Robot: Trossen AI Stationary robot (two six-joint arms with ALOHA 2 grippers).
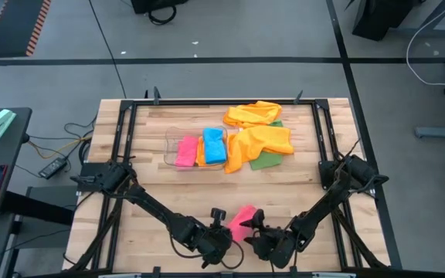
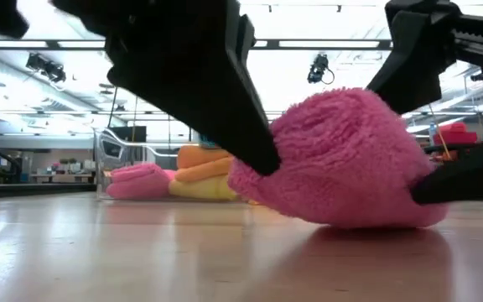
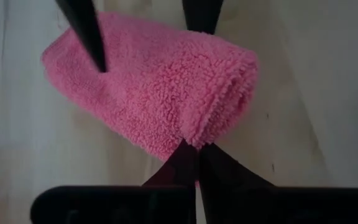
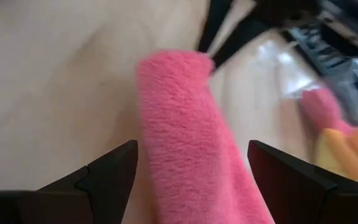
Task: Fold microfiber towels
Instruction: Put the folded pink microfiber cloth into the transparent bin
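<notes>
Two hands flank one folded pink towel (image 1: 244,218)

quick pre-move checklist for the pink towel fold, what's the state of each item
1. Left gripper pinched on the pink towel edge: ok.
2. Right gripper wide open, fingers either side of the towel, not gripping: ok.
3. Towel doubled over on the bare table: ok.
4. Fold edges lined up: cannot tell.
5. Clear bin holds folded pink, orange and blue towels, room for another: cannot tell.
6. Orange towels and a green one lie unfolded, apart from the grippers: ok.
</notes>
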